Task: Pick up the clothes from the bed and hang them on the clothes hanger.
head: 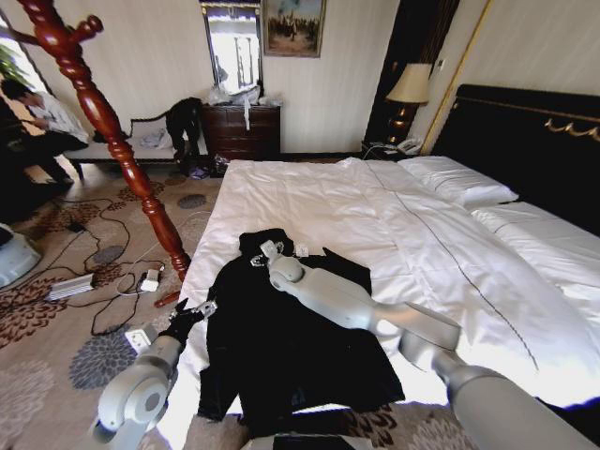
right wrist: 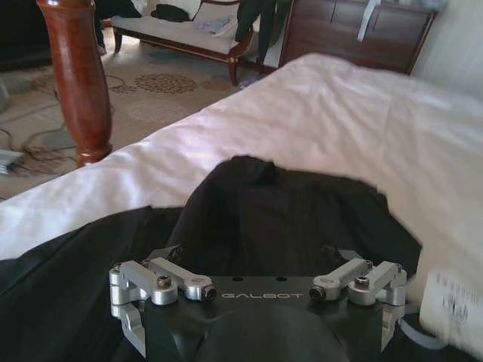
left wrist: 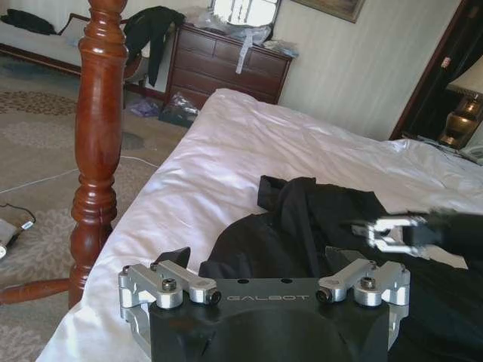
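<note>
The clothes are spread flat on the bed, not yet lifted; nothing is hung on the hanger. The right gripper is held at the collar, its fingers apparently spread wide, nothing clamped; the garment lies just beneath it. The left gripper is poised beside the coat's edge, seemingly open; the hanger stands beyond it, off the bed; grasping, lifting and hanging remain.

Bright daylight on the bed, duvet blown out in places. Head view bends at edges. Right gripper motion-blurred in left wrist view; wrist backgrounds soft.
</note>
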### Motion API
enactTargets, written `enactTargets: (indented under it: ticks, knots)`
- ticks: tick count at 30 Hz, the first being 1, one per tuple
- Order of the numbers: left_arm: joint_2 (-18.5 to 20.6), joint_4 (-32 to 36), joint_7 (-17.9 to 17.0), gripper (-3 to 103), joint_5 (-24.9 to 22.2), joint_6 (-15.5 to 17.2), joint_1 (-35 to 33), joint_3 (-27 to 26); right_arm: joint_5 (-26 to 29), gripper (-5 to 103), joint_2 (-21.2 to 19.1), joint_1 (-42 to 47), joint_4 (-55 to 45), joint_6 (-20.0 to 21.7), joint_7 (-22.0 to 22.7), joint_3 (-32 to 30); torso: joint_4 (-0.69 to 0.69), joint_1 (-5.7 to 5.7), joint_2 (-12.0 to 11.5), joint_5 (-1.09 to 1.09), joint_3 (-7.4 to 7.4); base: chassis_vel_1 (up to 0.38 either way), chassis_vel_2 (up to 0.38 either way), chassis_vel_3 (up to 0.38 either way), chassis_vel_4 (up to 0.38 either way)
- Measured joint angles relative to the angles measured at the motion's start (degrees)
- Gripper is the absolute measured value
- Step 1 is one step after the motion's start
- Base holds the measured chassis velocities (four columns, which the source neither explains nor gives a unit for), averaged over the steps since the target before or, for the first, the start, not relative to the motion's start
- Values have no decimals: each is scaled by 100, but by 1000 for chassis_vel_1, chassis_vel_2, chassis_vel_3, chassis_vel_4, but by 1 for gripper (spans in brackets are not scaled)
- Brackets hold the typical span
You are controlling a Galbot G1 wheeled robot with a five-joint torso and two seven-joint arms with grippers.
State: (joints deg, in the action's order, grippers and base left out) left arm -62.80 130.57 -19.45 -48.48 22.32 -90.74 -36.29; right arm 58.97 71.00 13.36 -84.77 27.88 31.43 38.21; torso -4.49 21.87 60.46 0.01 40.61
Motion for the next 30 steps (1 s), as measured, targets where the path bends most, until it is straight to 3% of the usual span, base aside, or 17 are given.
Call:
enactTargets:
  ticks: [3,6,13,30]
  knots:
    - [-2,-65,-3,100,-18,0,63,28,106,100,-153,208,-216,-46,16,-96,-2,0,0,0,0,0,0,0,0]
    - [-19,-101,-7,100,-26,2,97,80,-219,100,49,290,59,-140,19,-142,4,0,0,-1,0,0,0,0,0]
    - [23,-41,-13,100,-69,12,52,-20,-2001,100,826,11,1635,-404,-187,-55,3,1,0,-2,1,0,0,0,0]
    - [26,-14,-17,100,-115,15,39,-56,-2047,100,1491,-171,2839,-258,-237,139,4,1,0,-2,1,0,0,0,0]
